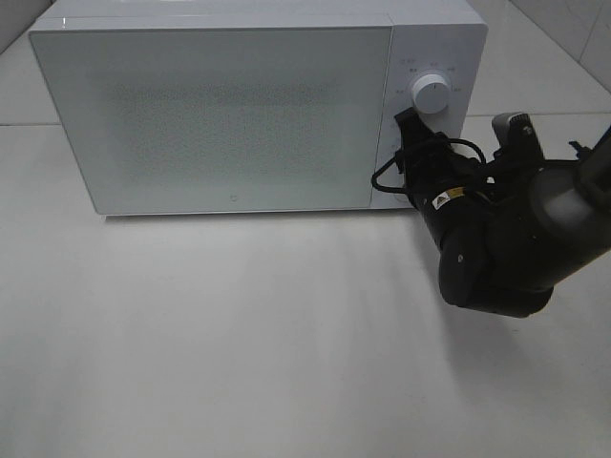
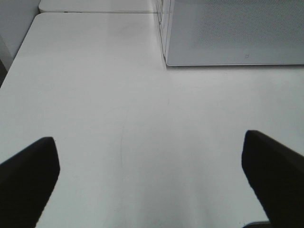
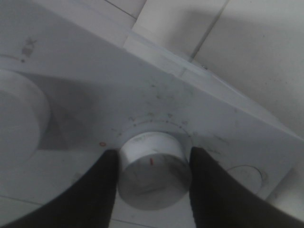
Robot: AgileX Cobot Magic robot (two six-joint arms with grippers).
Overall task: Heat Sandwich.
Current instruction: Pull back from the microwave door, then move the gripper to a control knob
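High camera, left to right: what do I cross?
Microwave door → upper dial → right arm. The right gripper, closed on the lower dial, overlaps the control panel, so it's left out.

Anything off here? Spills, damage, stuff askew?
Nothing stands out. The microwave sits flat on the table, door shut, no spills visible. The right gripper clamps the lower knob; the left gripper hangs open above the table. The sandwich isn't in view.

The right tool (image 3: 153, 159) clamps the white dial (image 3: 154, 178) from both sides.
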